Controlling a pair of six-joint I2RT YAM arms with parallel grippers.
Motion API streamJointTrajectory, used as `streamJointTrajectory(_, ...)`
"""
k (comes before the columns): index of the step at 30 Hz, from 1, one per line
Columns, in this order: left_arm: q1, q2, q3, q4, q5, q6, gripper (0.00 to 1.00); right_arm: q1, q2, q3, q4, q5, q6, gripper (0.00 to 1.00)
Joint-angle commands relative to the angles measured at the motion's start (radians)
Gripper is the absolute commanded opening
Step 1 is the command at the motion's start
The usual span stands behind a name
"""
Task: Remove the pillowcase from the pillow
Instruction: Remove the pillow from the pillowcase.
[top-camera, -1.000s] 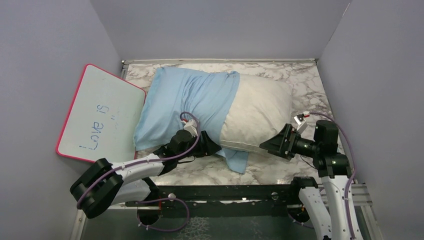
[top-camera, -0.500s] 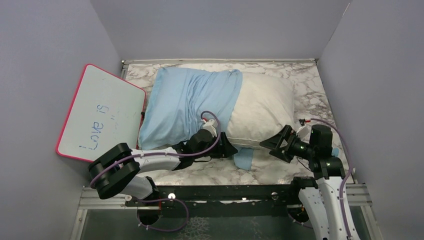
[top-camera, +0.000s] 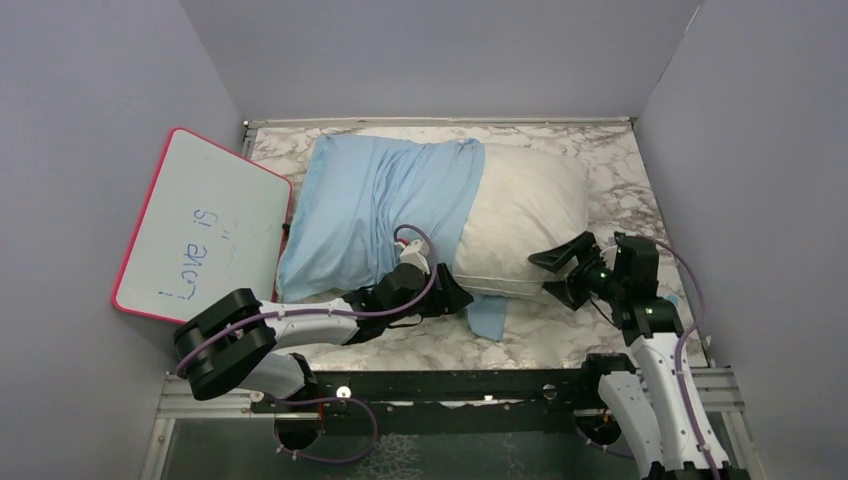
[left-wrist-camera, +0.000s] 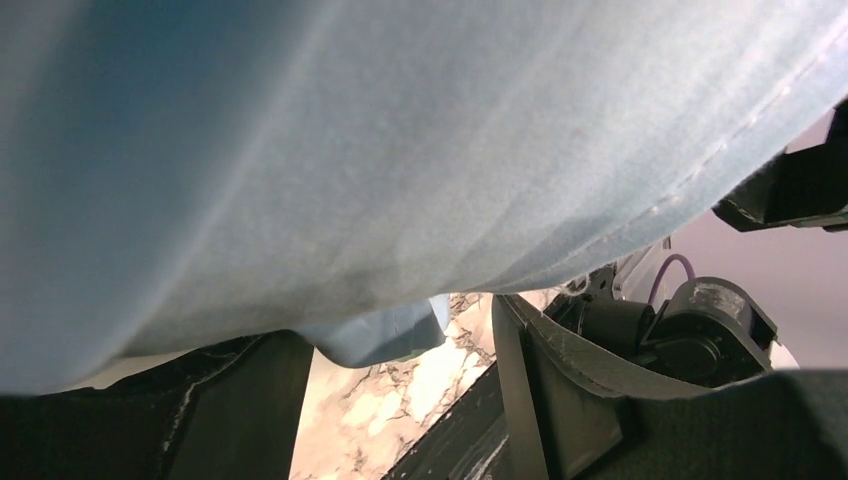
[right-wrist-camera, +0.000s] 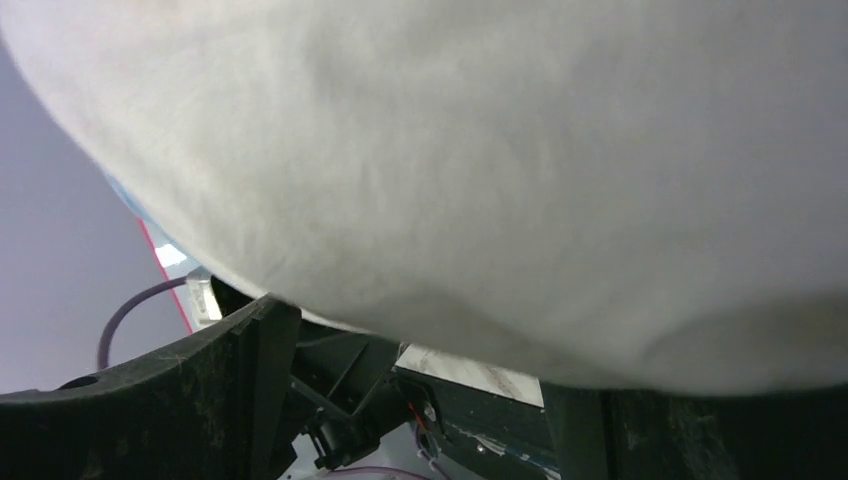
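The pillow (top-camera: 525, 215) lies across the marble table, its off-white right half bare. The pillowcase (top-camera: 375, 205), plain light blue side up, covers its left half, and a loose flap (top-camera: 487, 318) hangs off the front edge. My left gripper (top-camera: 455, 296) is open at the pillow's front edge, by the pillowcase hem. In the left wrist view the blue cloth (left-wrist-camera: 350, 150) fills the frame above the spread jaws (left-wrist-camera: 400, 400). My right gripper (top-camera: 562, 268) is open at the pillow's front right corner. In the right wrist view the white pillow (right-wrist-camera: 500, 150) bulges over the spread jaws (right-wrist-camera: 440, 400).
A pink-rimmed whiteboard (top-camera: 200, 225) leans at the left wall. Grey walls close in on the left, back and right. A black rail (top-camera: 450, 385) runs along the near edge. Bare marble (top-camera: 620, 170) shows right of the pillow.
My left gripper slid right along the pillow's front edge to the pillowcase hem. My right gripper moved down and turned toward the pillow's right corner. The pillow shifted slightly.
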Motion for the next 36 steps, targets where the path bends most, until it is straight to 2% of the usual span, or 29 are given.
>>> streamJointTrajectory(1, -0.008, 0.01, -0.004, 0.019, -0.05, -0.021, 0.67, 0.08, 0.118, 0.024, 0.067, 0.06, -0.061, 0.86)
streamJointTrajectory(3, -0.011, 0.019, 0.002, 0.02, -0.048, -0.018, 0.65, 0.178, 0.188, 0.016, 0.108, 0.094, -0.072, 0.81)
streamJointTrajectory(5, -0.016, 0.023, 0.001, 0.027, -0.051, -0.013, 0.61, 0.278, 0.276, 0.024, 0.156, 0.158, -0.089, 0.67)
streamJointTrajectory(6, -0.016, 0.02, 0.0, 0.027, -0.05, -0.009, 0.58, 0.311, 0.321, 0.033, 0.165, 0.187, -0.088, 0.58)
streamJointTrajectory(9, -0.017, -0.006, -0.014, 0.028, -0.034, 0.005, 0.5, 0.336, 0.423, 0.073, 0.202, 0.197, -0.11, 0.14)
streamJointTrajectory(10, -0.017, -0.02, -0.021, 0.026, -0.031, 0.011, 0.49, 0.337, 0.44, 0.097, 0.193, 0.21, -0.118, 0.07)
streamJointTrajectory(11, -0.016, -0.037, -0.031, 0.025, -0.031, 0.018, 0.47, 0.337, 0.447, 0.123, 0.178, 0.236, -0.131, 0.06)
streamJointTrajectory(15, -0.016, -0.109, -0.088, 0.021, -0.07, 0.031, 0.4, 0.337, 0.41, 0.224, 0.071, 0.386, -0.157, 0.06)
streamJointTrajectory(18, -0.016, -0.155, -0.118, 0.019, -0.099, 0.036, 0.4, 0.337, 0.356, 0.241, 0.064, 0.372, -0.16, 0.11)
streamJointTrajectory(19, -0.016, -0.165, -0.123, 0.017, -0.109, 0.038, 0.4, 0.337, 0.341, 0.228, 0.095, 0.322, -0.163, 0.18)
streamJointTrajectory(22, -0.016, -0.185, -0.132, 0.015, -0.133, 0.03, 0.41, 0.349, 0.324, 0.169, 0.161, 0.183, -0.122, 0.54)
streamJointTrajectory(25, -0.016, -0.198, -0.136, 0.015, -0.145, 0.027, 0.44, 0.416, 0.296, 0.123, 0.16, 0.221, -0.051, 0.66)
streamJointTrajectory(30, -0.015, -0.226, -0.149, 0.015, -0.153, 0.017, 0.58, 0.549, 0.255, 0.034, 0.243, 0.344, 0.091, 0.74)
streamJointTrajectory(36, -0.014, -0.238, -0.147, 0.014, -0.155, 0.01, 0.7, 0.57, 0.329, 0.026, 0.289, 0.426, 0.224, 0.75)
